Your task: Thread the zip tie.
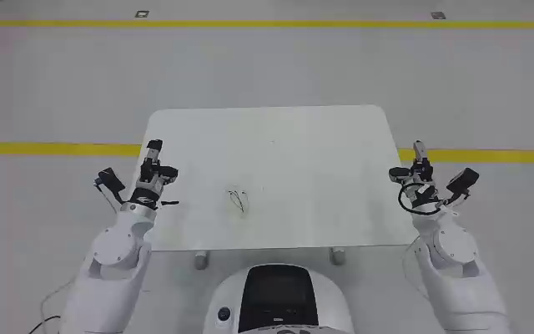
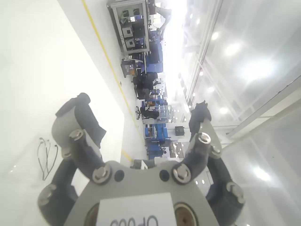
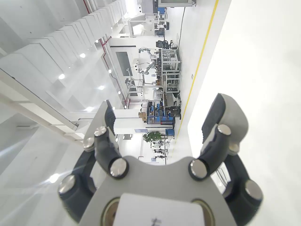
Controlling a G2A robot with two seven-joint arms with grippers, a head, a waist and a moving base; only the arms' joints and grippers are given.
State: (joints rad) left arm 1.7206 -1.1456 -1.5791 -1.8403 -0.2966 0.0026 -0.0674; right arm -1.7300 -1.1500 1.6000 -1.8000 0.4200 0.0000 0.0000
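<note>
Flanking the zip ties [image 1: 239,199], left tool [image 2: 141,101] and right tool [image 3: 163,99], both agape.

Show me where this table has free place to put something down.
The far half of the table is bare from side to side; so are the patches on either side of the zip ties. Crowded: the front middle, where the ties lie, and the left edge, under the open left jaws. The open right jaws stand beside the right edge.
</note>
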